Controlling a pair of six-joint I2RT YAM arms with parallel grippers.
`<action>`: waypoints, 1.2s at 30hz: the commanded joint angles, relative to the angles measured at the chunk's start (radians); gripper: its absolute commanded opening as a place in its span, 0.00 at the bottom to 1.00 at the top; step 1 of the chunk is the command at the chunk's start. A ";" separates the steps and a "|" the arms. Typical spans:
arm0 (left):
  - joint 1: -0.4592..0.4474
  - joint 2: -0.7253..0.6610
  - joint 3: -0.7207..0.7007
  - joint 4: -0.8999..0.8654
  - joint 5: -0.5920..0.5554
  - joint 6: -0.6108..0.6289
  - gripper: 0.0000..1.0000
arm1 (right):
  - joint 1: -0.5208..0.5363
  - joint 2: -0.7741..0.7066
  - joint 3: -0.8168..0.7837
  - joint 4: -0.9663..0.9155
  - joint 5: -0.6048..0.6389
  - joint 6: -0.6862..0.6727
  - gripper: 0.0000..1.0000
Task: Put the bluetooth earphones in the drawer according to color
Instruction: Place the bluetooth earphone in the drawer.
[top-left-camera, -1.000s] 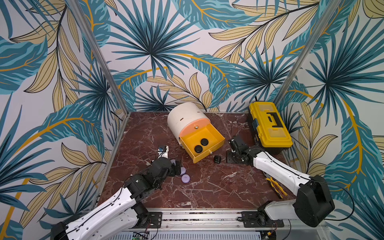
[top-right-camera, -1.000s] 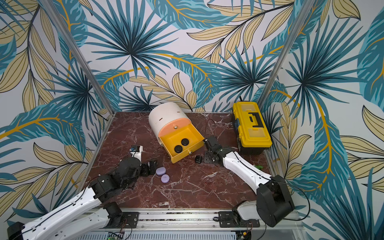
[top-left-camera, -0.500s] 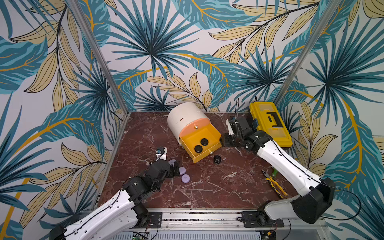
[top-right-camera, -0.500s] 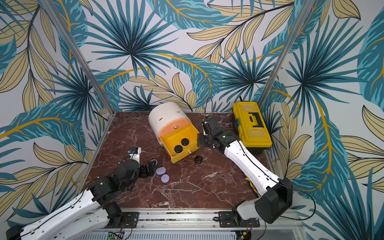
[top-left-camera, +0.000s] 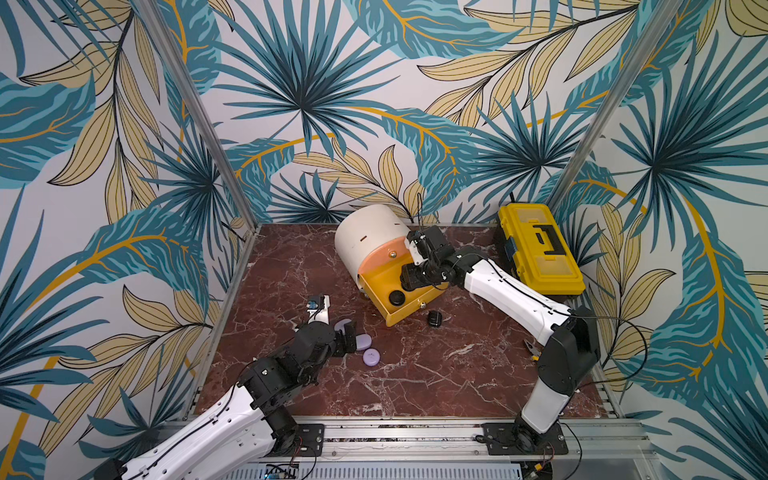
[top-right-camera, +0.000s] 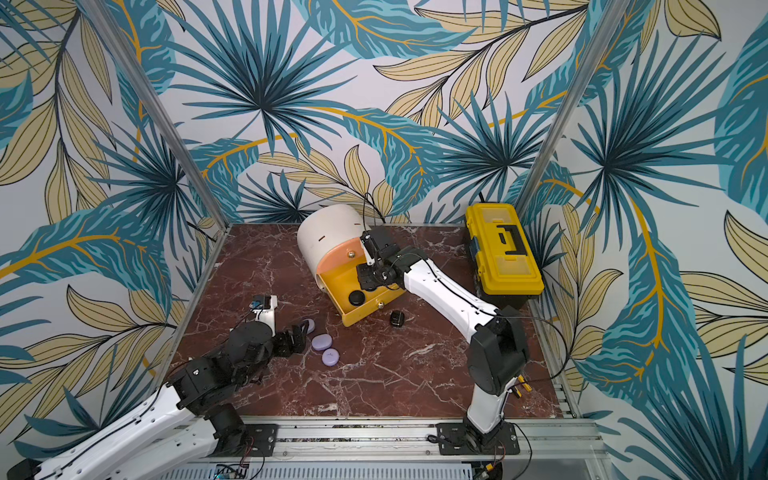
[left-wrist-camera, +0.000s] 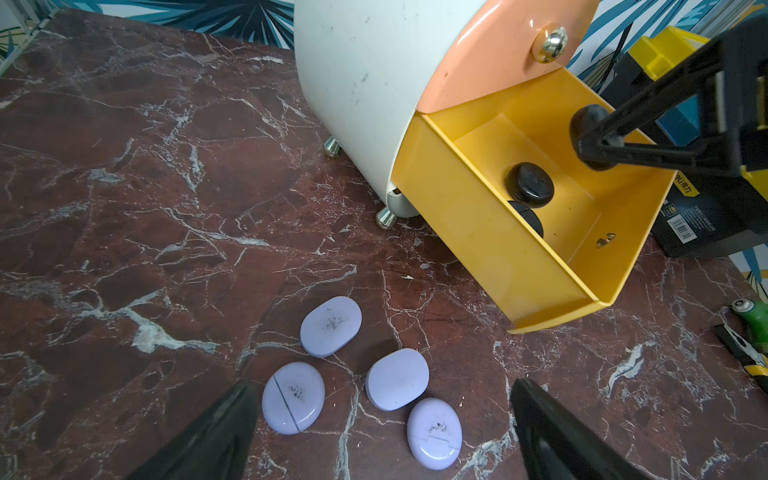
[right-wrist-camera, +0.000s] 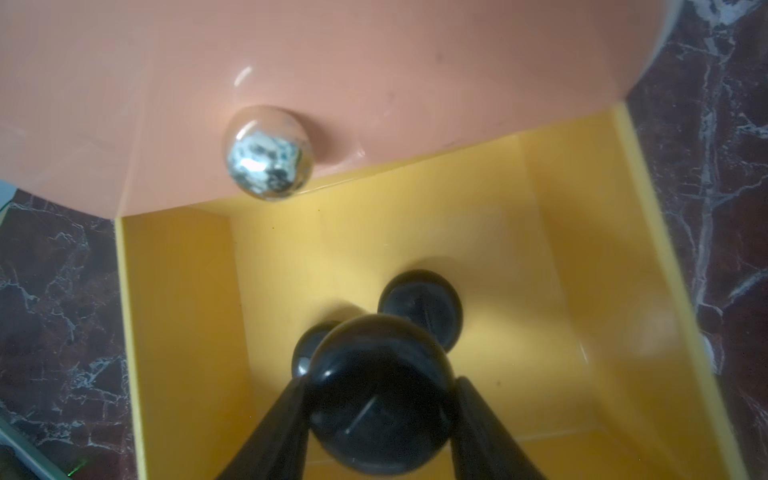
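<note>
**Right arm dangling a black case over the yellow drawer**

So the right gripper (right-wrist-camera: 378, 390) is pinching a black earphone case (right-wrist-camera: 380, 419), one finger pressing on each side. It's hanging over the open yellow drawer (left-wrist-camera: 478, 232) of the little cream cabinet (top-left-camera: 365, 237). Two more black cases (left-wrist-camera: 530, 185) are already lying inside that drawer, below the held one. A fourth black case (top-left-camera: 434, 318) is sitting on the tabletop just beside the drawer's front, off to its right.

The left gripper (left-wrist-camera: 384, 386) is hovering with its fingers spread wide, gripping nothing. Four purple cases (left-wrist-camera: 331, 326) are lying in a loose cluster toward the tabletop's left edge. In the left wrist view all four of them are showing between the fingertips.

The peach drawer (left-wrist-camera: 478, 54) above is sitting shut, its shiny knob (right-wrist-camera: 268, 153) sticking out. The cabinet is standing by the back edge and the yellow toolbox (top-left-camera: 540, 253) is sitting in the back right corner. A barcode sticker (left-wrist-camera: 681, 226) is showing on the toolbox, but the writing is coming out too small to read. Pliers (top-left-camera: 530, 347) are lying by the right edge, partly hidden behind the right arm.
</note>
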 joint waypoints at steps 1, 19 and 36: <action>0.005 -0.021 -0.022 -0.022 -0.023 0.003 1.00 | 0.013 0.035 0.005 0.080 0.019 -0.045 0.52; 0.004 -0.043 -0.024 -0.042 -0.031 0.008 1.00 | 0.019 0.153 0.045 0.091 0.102 -0.033 0.65; 0.004 -0.037 -0.017 -0.042 -0.010 -0.010 1.00 | 0.018 -0.154 -0.073 0.054 0.110 0.000 0.69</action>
